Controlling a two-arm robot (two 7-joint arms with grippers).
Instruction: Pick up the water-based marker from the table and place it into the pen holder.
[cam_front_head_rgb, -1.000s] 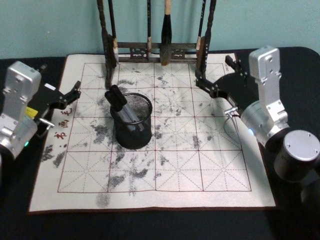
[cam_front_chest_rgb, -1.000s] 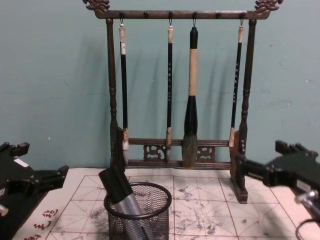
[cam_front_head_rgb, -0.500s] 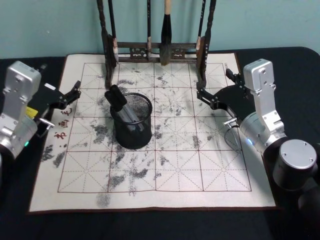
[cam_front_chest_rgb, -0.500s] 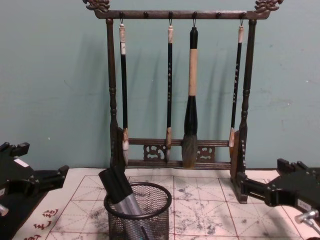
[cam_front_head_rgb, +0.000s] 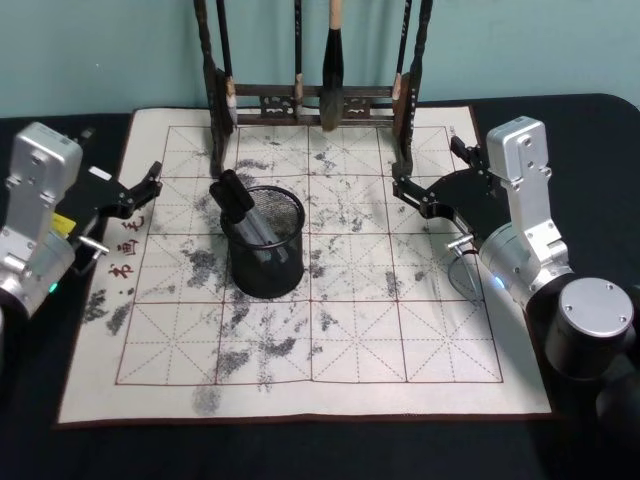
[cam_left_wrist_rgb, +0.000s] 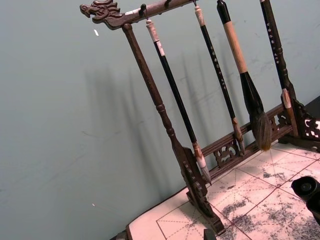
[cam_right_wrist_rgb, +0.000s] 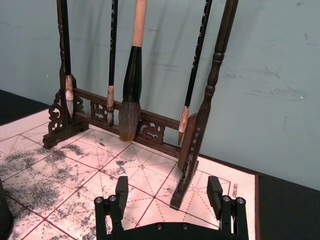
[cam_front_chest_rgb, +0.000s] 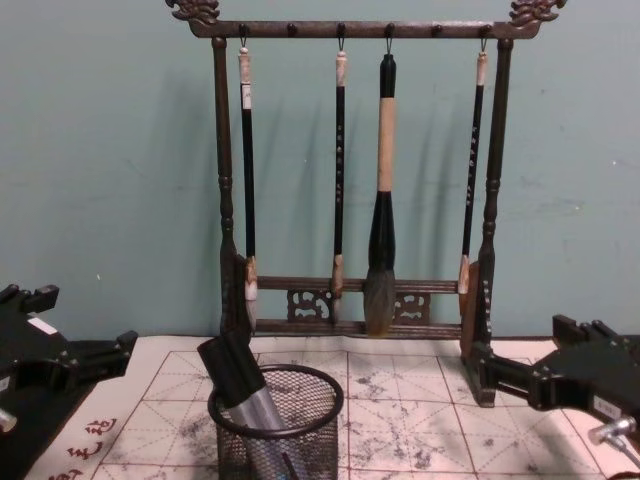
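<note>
Head view is showing the water-based marker (cam_front_head_rgb: 243, 210) already sitting in the pen holder (cam_front_head_rgb: 265, 245), leaning toward the robot's left with its black cap sticking up over the rim. The holder is standing on the ink-stained calligraphy mat (cam_front_head_rgb: 330, 330), left of the mat's middle, with the brush rack (cam_front_head_rgb: 312, 95) standing well behind it at the far edge.

Left gripper (cam_front_head_rgb: 146, 187) is hanging over the left edge of the mat, near the red characters, fingers apart and holding nothing. Right gripper (cam_front_head_rgb: 430, 180) is hovering over the mat's right side, just in front of the rack's right post. Its fingers (cam_right_wrist_rgb: 121, 190) are looking spread wide in the right wrist view, with nothing between them.

Chest view is giving a nice side look: marker (cam_front_chest_rgb: 240, 385) tilting inside the mesh cup (cam_front_chest_rgb: 277, 425), grey barrel showing through the wire. There might be a second thin dark thing in the cup too, hard to tell through the mesh. Four brushes are hanging from the rack, the fat one (cam_front_chest_rgb: 380, 240) third from the left. The black surface (cam_front_head_rgb: 590, 130) is peeking out around the mat.
</note>
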